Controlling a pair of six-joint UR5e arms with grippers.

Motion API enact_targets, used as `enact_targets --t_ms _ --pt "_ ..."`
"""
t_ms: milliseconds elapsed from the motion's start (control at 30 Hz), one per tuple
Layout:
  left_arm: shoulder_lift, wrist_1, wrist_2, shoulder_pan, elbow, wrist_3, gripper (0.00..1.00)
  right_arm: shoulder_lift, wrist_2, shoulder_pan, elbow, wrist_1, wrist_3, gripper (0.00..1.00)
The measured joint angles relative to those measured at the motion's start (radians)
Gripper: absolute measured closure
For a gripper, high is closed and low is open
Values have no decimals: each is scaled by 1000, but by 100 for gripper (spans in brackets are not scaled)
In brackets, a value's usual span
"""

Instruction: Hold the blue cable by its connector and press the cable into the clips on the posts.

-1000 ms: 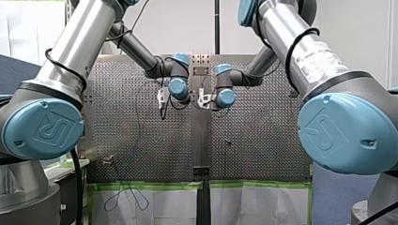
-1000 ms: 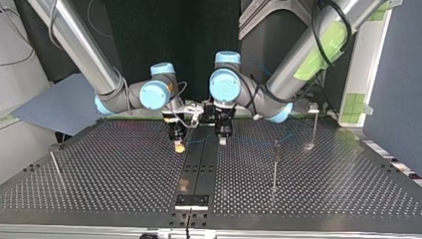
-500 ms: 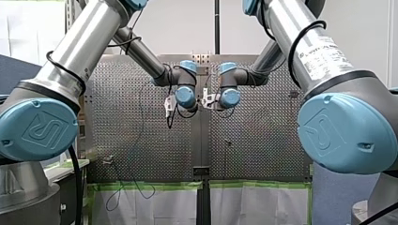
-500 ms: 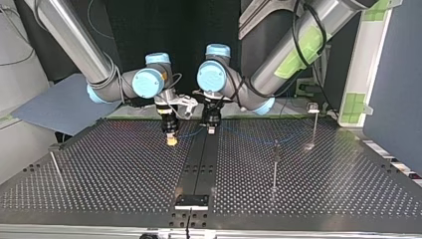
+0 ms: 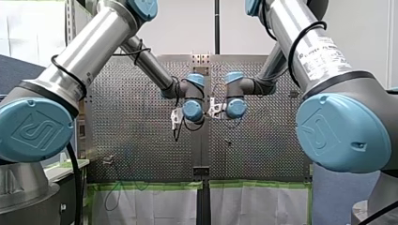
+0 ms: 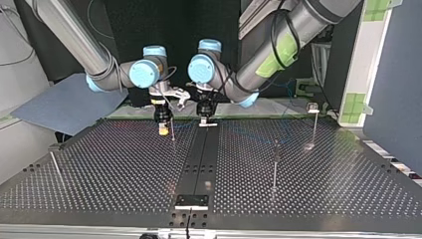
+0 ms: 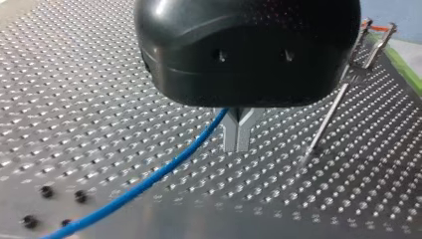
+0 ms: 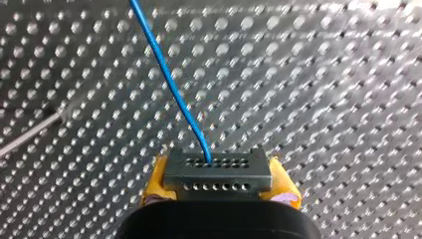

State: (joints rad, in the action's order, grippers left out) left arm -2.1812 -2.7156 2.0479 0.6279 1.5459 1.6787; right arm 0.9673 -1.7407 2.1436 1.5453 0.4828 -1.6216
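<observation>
Since a second ago, my right gripper (image 6: 162, 131) and my left gripper (image 7: 238, 147) have drawn back to the perforated table's (image 6: 99, 179) arm-side edge. Right's yellow pads (image 8: 155, 183) clamp the black, hole-dotted block connector (image 8: 217, 171) — thin glossy blue cable (image 8: 169, 84) runs out ahead, pinched between left's closed grey metal fingers (image 7: 230, 134).

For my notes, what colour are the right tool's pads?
Yellow pads, clearest in the right wrist view.

My left arm (image 5: 94, 47) and my right arm (image 5: 305, 47) reach in from opposite sides and meet near the middle of the front view. Their wrists sit side by side, close but apart, and both grippers point down. My left gripper (image 7: 238, 137) has its metal fingers (image 7: 230, 134) pressed together at the tips, with the blue cable (image 7: 149, 181) running into the fork above them. My right gripper (image 8: 217, 177) clamps the connector (image 8: 217, 169) between its yellow pads (image 8: 155, 183).
</observation>
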Motion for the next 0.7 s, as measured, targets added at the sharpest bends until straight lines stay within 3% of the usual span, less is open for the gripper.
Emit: enact_targets --t_ms 300,500,700 --pt "-46 79 27 26 0 20 100 -1 4 -26 86 85 10 100" --pt "-95 130 45 44 0 17 100 -3 8 -42 140 140 9 100" --pt "-106 162 63 63 0 20 100 -4 8 -53 197 196 6 100"
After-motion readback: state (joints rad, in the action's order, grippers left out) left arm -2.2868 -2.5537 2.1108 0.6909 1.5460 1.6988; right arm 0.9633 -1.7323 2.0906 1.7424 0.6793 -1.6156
